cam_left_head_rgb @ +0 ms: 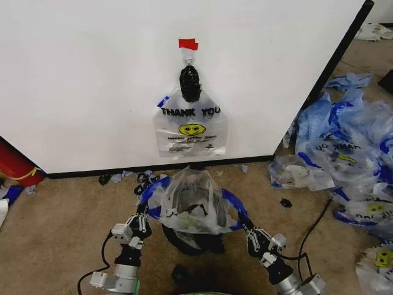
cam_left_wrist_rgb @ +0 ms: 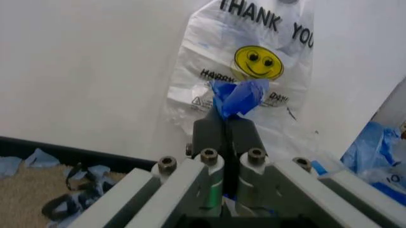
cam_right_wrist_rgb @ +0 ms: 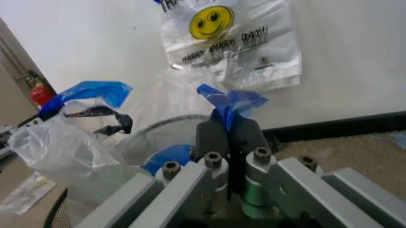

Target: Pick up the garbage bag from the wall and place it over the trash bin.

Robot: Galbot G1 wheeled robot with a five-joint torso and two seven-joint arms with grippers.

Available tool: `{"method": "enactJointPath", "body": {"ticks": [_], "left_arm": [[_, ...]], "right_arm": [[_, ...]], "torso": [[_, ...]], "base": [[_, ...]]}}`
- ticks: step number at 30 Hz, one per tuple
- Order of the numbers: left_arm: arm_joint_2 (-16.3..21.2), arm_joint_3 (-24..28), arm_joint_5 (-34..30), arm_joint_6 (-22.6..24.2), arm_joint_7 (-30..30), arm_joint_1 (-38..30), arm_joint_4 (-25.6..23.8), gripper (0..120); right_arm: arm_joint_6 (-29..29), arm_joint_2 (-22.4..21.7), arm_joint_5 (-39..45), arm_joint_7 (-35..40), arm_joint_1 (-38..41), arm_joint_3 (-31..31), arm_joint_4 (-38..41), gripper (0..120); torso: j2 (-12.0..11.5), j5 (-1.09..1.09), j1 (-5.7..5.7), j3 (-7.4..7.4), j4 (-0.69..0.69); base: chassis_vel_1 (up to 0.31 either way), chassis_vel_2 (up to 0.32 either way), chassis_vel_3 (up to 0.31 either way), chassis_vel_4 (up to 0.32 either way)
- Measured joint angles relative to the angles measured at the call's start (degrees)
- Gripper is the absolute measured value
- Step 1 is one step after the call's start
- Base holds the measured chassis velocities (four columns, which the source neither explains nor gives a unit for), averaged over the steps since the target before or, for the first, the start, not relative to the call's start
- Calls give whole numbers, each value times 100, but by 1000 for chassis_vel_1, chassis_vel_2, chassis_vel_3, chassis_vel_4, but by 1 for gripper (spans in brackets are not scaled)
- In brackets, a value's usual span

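Garbage bag (cam_left_head_rgb: 191, 200), thin and see-through with blue handles, is held spread above the trash bin (cam_left_head_rgb: 190, 236) by both grippers, just in front of the wall (cam_left_head_rgb: 92, 80). The left gripper (cam_left_head_rgb: 143, 212) is clamped shut on one blue handle (cam_left_wrist_rgb: 238, 97), crumpled plastic bunched between its dark fingers (cam_left_wrist_rgb: 207, 133) in the left wrist view. The right gripper (cam_left_head_rgb: 245, 226) is likewise pinched on the other handle (cam_right_wrist_rgb: 229, 102), its black fingers (cam_right_wrist_rgb: 212, 137) pressed together around the blue film. Both arms are seen reaching forward and upward from the lower edge of the head view, angled inward toward each other, with the bag's mouth stretched between them.

The bag's clear film is wrinkled and sagging, and the round rim of the black wire-mesh bin can be made out through it and below it. A second bag (cam_left_head_rgb: 191, 129), printed with "THANK YOU" and a yellow smiley face, is left hanging flat on the white wall from a small metal hook (cam_left_head_rgb: 188, 59) marked by red tape (cam_left_head_rgb: 188, 43). A dark bundle (cam_left_head_rgb: 190, 83) is hung from the same hook over that bag. A heap of similar crumpled bags (cam_left_head_rgb: 344, 153) lies on the tan carpet (cam_left_head_rgb: 61, 233) to the right, and small blue scraps (cam_left_head_rgb: 120, 177) are scattered along the wall's black base strip (cam_left_head_rgb: 92, 171).
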Motion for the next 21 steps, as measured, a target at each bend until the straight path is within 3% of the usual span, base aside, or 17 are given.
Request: {"method": "enactJointPath", "body": {"ticks": [21], "left_arm": [[-191, 45, 423, -366, 61, 611, 4, 0]], "right_arm": [[383, 253, -119, -226, -160, -22, -746, 0]], "torso": [[0, 0, 0, 0, -1]], "base": [[0, 0, 0, 0]]}}
